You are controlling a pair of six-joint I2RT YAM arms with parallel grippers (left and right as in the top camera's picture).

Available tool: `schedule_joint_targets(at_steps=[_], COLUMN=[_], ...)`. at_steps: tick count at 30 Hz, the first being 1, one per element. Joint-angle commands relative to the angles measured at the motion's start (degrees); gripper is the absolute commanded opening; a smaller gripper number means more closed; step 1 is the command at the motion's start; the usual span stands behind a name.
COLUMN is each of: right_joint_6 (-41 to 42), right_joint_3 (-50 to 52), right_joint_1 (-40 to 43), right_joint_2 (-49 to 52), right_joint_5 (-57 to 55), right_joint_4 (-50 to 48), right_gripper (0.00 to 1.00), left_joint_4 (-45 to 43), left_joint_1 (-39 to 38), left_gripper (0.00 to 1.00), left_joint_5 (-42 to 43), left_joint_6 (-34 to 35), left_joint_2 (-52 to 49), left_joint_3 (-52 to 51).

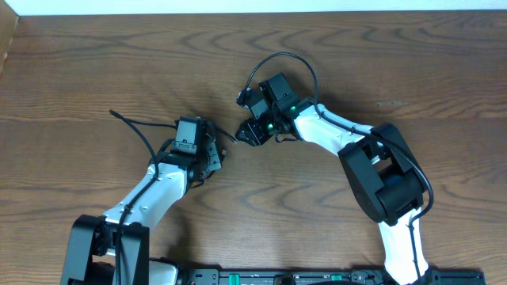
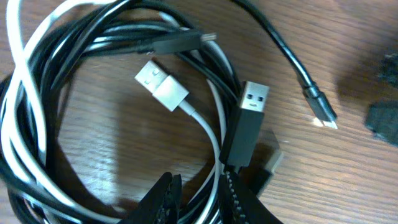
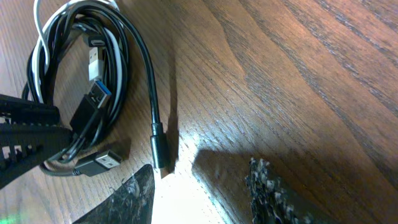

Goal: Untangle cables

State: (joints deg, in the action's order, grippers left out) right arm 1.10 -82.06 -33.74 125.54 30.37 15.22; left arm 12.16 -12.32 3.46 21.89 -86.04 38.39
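Evidently the thin black and white cables, wound together into one loose coil, lie flat near the middle of the brown wooden table. In the left wrist view the coil fills the frame from 12 round to 7 o'clock. Its ends gather inside the ring: a white flat USB plug at the centre, a black USB plug at about 4 o'clock of it, and a loose black lead with a small metal tip trailing out toward 3 o'clock. The left gripper sits at 6 o'clock with its jaws narrowed onto a few black and white strands of the coil, probably to anchor it so one cord can be drawn free. The right gripper hovers by the loose lead's tip, at 2 o'clock of the left one from overhead. Its jaws are apart and empty, seemingly lined up to take that end.
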Motion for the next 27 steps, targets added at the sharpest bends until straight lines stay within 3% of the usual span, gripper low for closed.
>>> schedule_joint_targets(at_steps=[1, 15, 19, 21, 27], right_joint_6=[0.6, 0.6, 0.6, 0.6, 5.7], right_joint_3=[-0.7, -0.7, -0.7, -0.7, -0.7], right_joint_1=[-0.5, -0.5, -0.5, -0.5, -1.0], right_joint_2=[0.5, 0.5, 0.5, 0.5, 0.5], right_joint_5=[-0.5, -0.2, 6.6, 10.1, 12.0], right_joint_4=[0.5, 0.5, 0.2, -0.7, -6.1], right_gripper=[0.45, 0.45, 0.57, 0.57, 0.57], left_joint_4=[0.2, 0.7, 1.5, 1.6, 1.5], left_joint_1=[0.1, 0.0, 0.0, 0.2, 5.9], left_gripper=[0.25, 0.25, 0.25, 0.25, 0.25], left_joint_5=[2.6, 7.1, 7.4, 7.7, 11.9], left_joint_6=[-2.4, -8.5, -12.8, -15.1, -13.2], left_joint_2=[-0.4, -0.5, -0.5, -0.4, 2.7], left_joint_3=[0.1, 0.1, 0.1, 0.1, 1.8])
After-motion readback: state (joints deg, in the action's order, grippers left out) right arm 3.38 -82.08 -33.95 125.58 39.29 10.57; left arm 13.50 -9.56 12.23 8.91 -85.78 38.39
